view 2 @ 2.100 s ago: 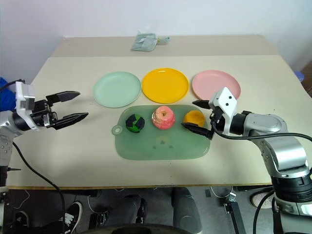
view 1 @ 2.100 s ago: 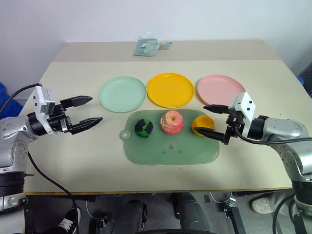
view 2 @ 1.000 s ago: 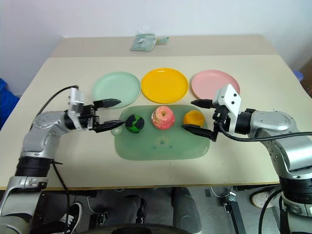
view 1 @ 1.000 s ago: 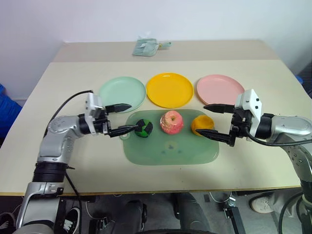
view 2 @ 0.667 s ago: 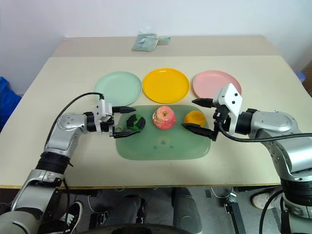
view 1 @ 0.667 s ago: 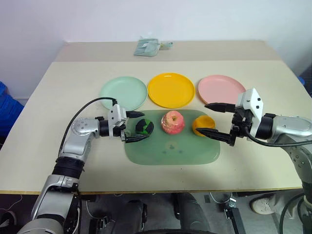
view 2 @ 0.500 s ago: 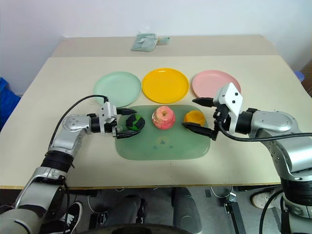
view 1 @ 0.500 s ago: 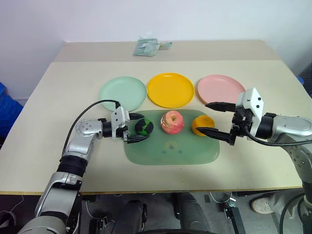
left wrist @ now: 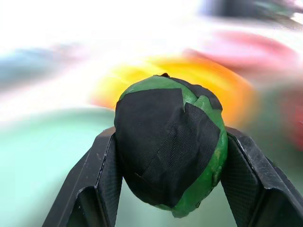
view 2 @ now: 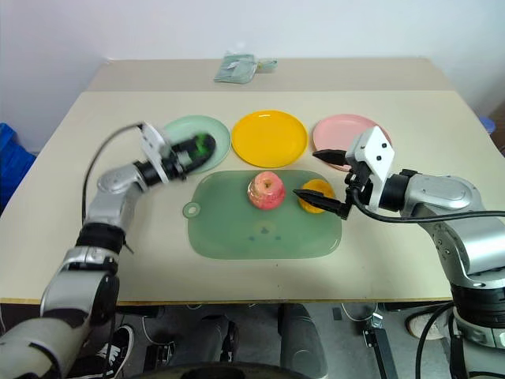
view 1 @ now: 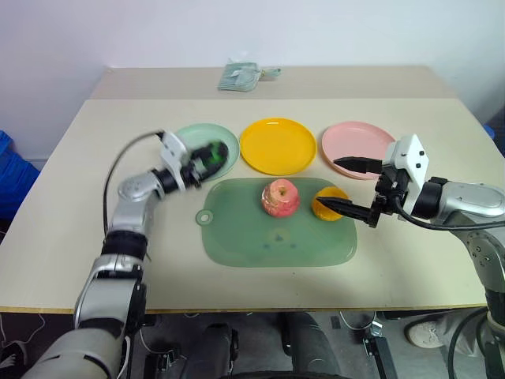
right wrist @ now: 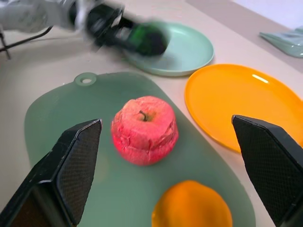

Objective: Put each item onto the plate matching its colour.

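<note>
The green mat [view 1: 276,229] lies on the counter [view 1: 95,237] and serves as the reference landmark. The left end effector [view 1: 211,155] is clamped on the green-and-black ball [left wrist: 169,142], one black finger against each side of it; the ball is off the mat, held over the near edge of the mint green plate [view 1: 189,136], just beyond the mat's far-left corner. Whether the ball touches that plate cannot be told. The pink-red apple [view 1: 279,197] rests on the mat's far half, near its centre line. The orange-yellow lump [view 1: 330,203] rests on the mat at its far-right corner. The right end effector [view 1: 347,185] has its fingers spread wide apart and holds nothing; the lower finger is held well above the mat, its tip crossing over the lump in view, and the upper finger lies over the near rim of the pink plate [view 1: 355,138]. The yellow plate [view 1: 277,145] sits just beyond the mat's far edge, between the other two plates.
</note>
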